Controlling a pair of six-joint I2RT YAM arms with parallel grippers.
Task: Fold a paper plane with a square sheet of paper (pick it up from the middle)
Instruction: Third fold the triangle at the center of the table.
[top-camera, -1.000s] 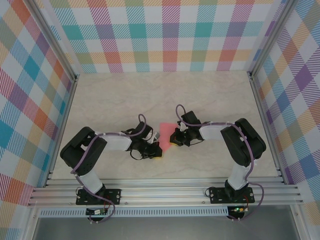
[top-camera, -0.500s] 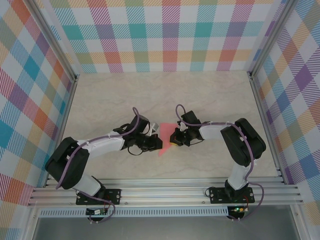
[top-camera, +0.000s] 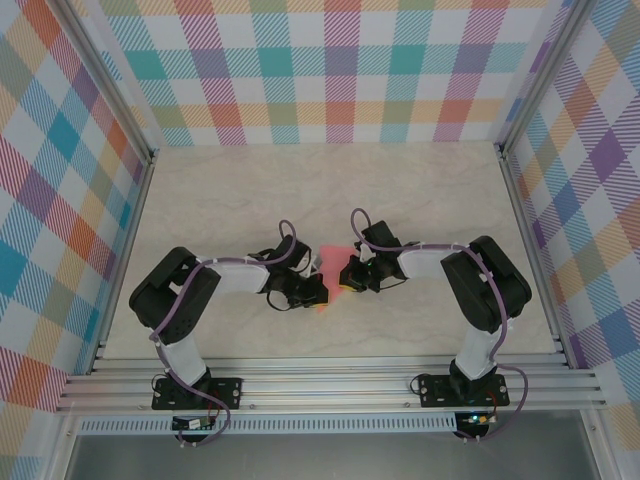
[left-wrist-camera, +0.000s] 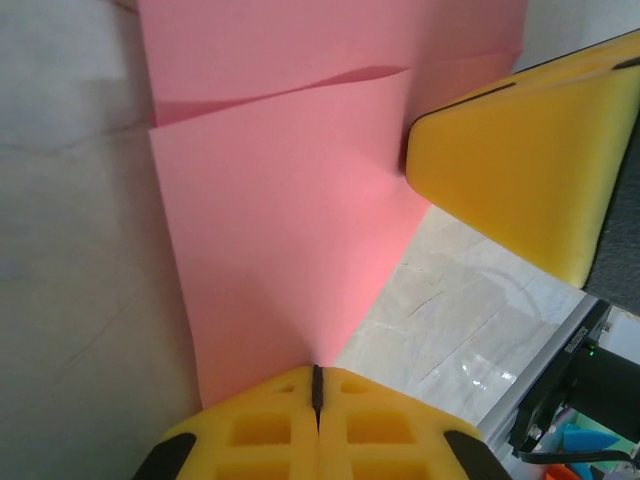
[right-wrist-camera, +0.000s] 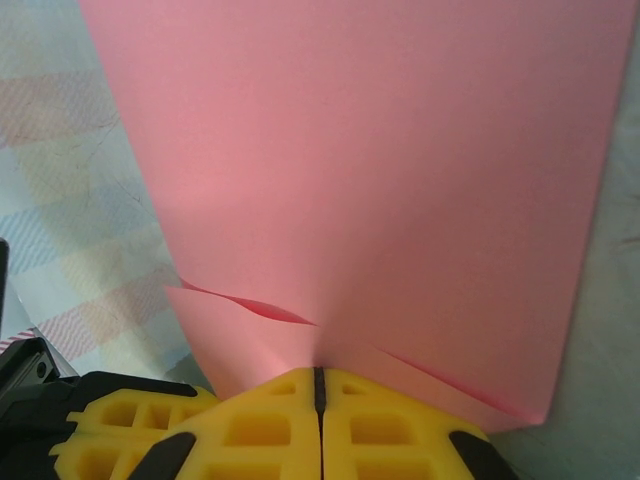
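The salmon-pink sheet of paper sits held between the two hands above the marbled worktop, a little toward 6 o'clock from the worktop's centre in the top view. The left hand meets the sheet at about its 7 o'clock edge. The right hand meets it at about 4 o'clock.

In the left wrist view, the left hand's yellow fingers are clenched on the paper's narrow lower tip at 6 o'clock, pads pressed flat together. The sheet fans upward from there towards 12 o'clock, and a folded flap edge crosses it near the top. One yellow finger of the right hand touches the paper's edge at 2 o'clock.

In the right wrist view, the right hand's fingers are likewise clenched on the sheet at 6 o'clock. A second layer of paper peeks out on both sides just above the grip. The sheet spreads wide toward 12 o'clock.
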